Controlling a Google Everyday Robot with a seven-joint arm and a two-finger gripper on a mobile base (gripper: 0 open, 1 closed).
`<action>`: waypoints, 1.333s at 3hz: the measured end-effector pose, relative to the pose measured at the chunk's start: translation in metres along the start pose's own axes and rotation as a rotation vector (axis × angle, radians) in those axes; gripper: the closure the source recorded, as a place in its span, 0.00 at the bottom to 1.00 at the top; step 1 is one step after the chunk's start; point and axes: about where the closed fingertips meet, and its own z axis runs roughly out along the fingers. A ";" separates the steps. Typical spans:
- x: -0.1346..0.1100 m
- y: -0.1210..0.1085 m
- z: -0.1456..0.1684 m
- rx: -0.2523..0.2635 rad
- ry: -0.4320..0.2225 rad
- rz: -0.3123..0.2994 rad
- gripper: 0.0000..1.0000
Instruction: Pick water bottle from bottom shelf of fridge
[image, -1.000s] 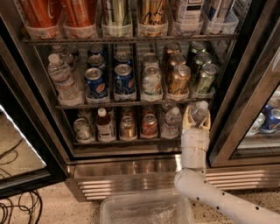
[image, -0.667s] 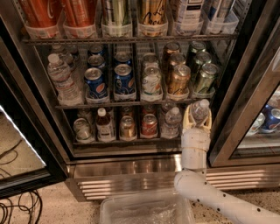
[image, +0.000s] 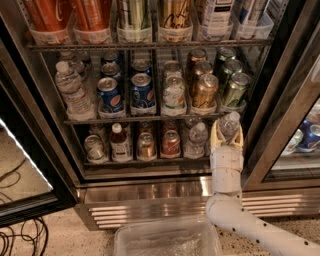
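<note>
Stainless fridge (image: 150, 197) fills your view, door open; at the right end of its bottom shelf (image: 131, 162), your gripper (image: 226, 132) pinches the upright water bottle (image: 230, 123).

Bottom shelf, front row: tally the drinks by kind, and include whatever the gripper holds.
Cans: 3, silver, bronze, red.
Water bottles: 2, one standing, one in the gripper at the right end of the bottom shelf.
Dark-liquid bottle: 1.
Total: 6.
</note>
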 end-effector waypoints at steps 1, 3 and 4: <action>0.006 0.016 0.001 -0.059 0.034 0.003 1.00; -0.001 0.024 -0.006 -0.130 0.042 0.027 1.00; -0.006 0.031 -0.012 -0.169 0.039 0.039 1.00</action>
